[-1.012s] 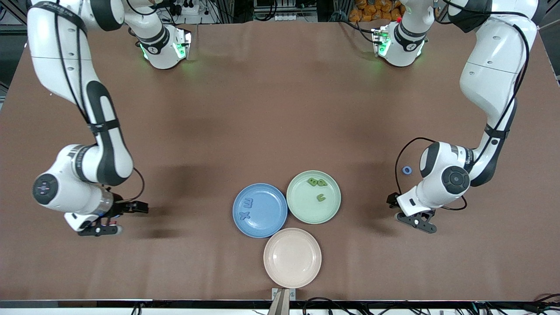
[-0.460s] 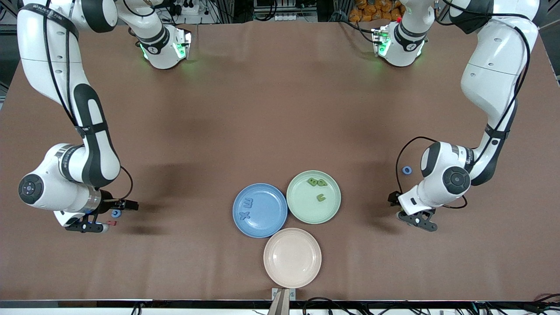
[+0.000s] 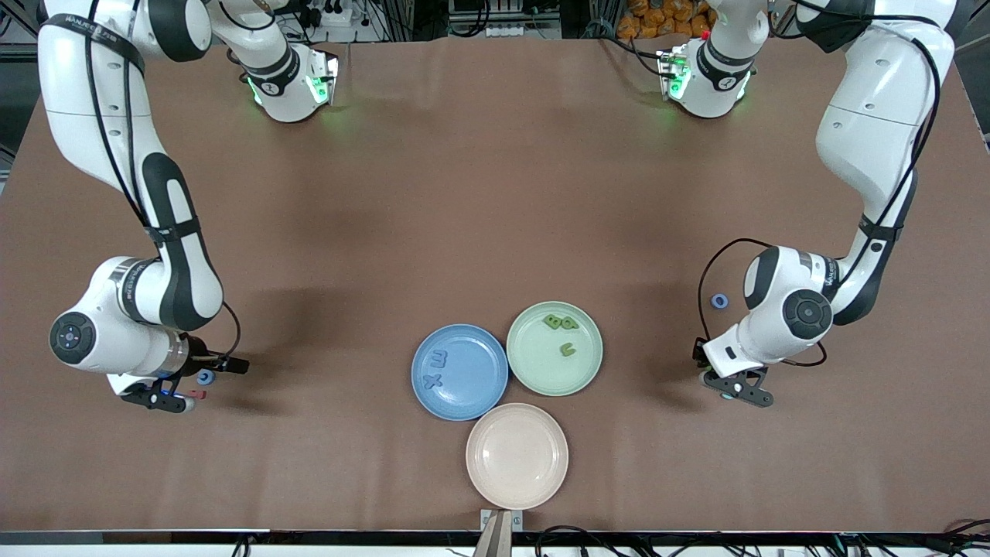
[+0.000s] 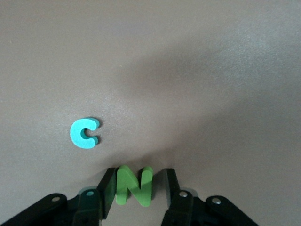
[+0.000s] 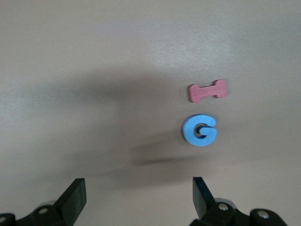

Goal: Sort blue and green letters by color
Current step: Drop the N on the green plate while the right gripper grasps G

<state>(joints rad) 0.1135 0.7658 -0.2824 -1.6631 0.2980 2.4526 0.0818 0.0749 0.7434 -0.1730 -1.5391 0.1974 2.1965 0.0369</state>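
My left gripper (image 3: 735,387) is low over the table at the left arm's end. In the left wrist view a green letter N (image 4: 134,184) lies between its open fingers (image 4: 104,190); one finger touches it, the other stands a little apart. A teal C (image 4: 84,133) lies close by. A blue O (image 3: 720,301) lies by the left arm. My right gripper (image 3: 164,396) is open and empty beside a blue G (image 3: 205,377), which also shows in the right wrist view (image 5: 200,130). The blue plate (image 3: 479,391) holds a blue M (image 3: 439,359) and X (image 3: 433,380). The green plate (image 3: 541,371) holds three green letters (image 3: 561,322).
A dark red letter I (image 5: 207,91) lies next to the blue G. A pink plate (image 3: 517,456) stands nearer the front camera than the blue and green plates, touching the blue one. Open table spreads between the plates and each gripper.
The right arm swung toward its end of the table and partly back, uncovering the blue G and the red letter. The left gripper shifted slightly.
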